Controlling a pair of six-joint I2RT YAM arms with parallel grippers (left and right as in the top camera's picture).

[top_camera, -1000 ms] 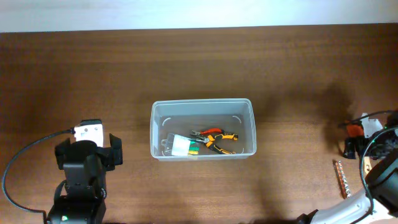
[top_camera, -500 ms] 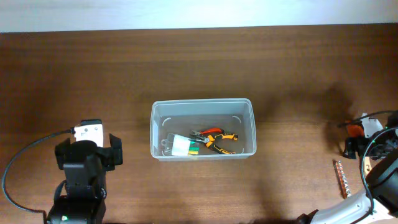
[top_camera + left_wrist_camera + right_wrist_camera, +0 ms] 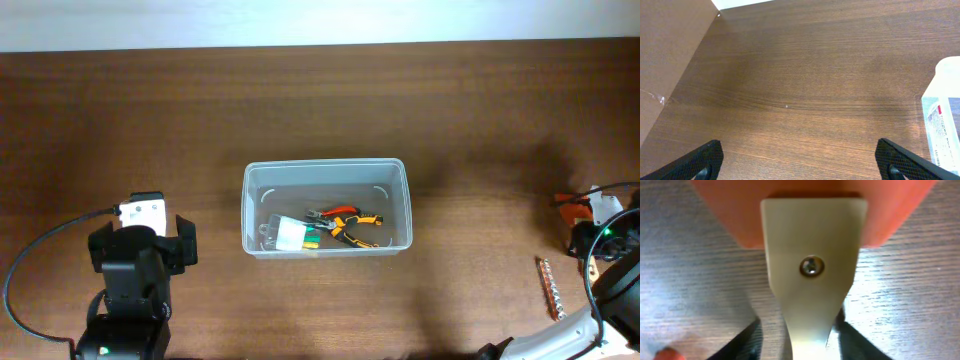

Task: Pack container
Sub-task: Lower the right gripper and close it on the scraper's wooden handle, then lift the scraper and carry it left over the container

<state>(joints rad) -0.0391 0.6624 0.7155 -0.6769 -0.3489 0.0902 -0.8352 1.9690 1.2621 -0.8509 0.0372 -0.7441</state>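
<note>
right tool (image 3: 799,342): wrist cam close-up; dark fingers (image 3: 747,340) stand either side of a pale beige handle (image 3: 812,300). Can't tell whether they press it or only flank it.
beige handle: flat, w/ one screw (image 3: 812,266) mid-way; its top end lies over an orange body (image 3: 810,210). Wood grain shows on both sides of it.
right arm (image 3: 615,270): overhead, at far R edge of the surface (image 3: 480,110); orange body shows just beside its upper end.
copper strip (image 3: 548,285): lies flat on the surface, just beside right arm, on the side twd centre.
left tool (image 3: 800,162): tips wide apart at both lower corners of wrist view, over bare wood.
left arm (image 3: 135,270): lower L in overhead; black cable (image 3: 35,255) loops off to its L.
container (image 3: 325,163): clear tub, upright, mid-surface, betw the two arms & well apart fr both tools.
contents: orange-grip pliers (image 3: 345,213) & yellow-black pliers (image 3: 360,237) crossing each other; white-green packet (image 3: 290,234) at the L end, touching them.
left wrist view, far R: pale labelled edge (image 3: 942,115); can't tell what it is.
</note>
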